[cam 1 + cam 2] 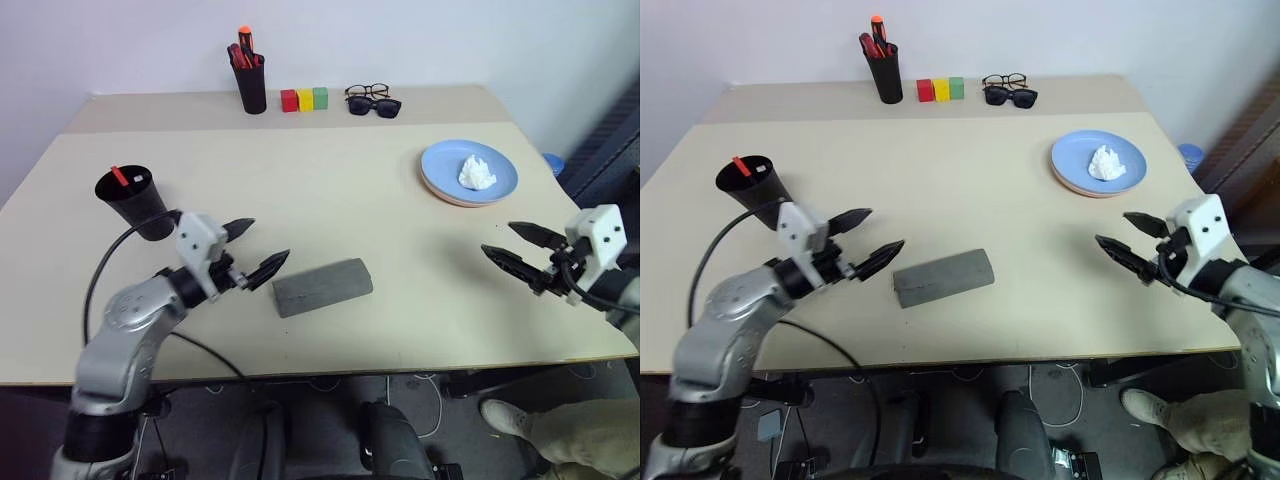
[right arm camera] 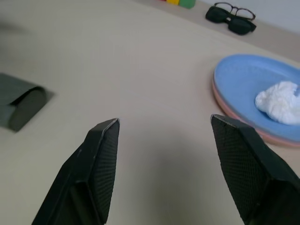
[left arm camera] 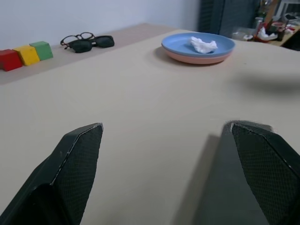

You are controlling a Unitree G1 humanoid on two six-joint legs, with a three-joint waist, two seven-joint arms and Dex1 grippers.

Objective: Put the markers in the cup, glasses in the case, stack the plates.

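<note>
I read this as a lab or office test room: a plain beige table [image 1: 330, 210] against a bare white wall [image 1: 400, 40], loose cables [image 1: 430, 400] on the floor below its near edge, cluttered shelves [image 3: 274, 28] beyond its right edge.

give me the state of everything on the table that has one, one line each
case: shut, lying flat on the table
cup: upright, red-capped marker inside
plates: stacked, blue on pink, crumpled white tissue on top
wire-rimmed glasses: at the far edge, beside the sunglasses
pen holder: upright, full of red pens
left gripper: open, empty
right gripper: open, empty
</note>
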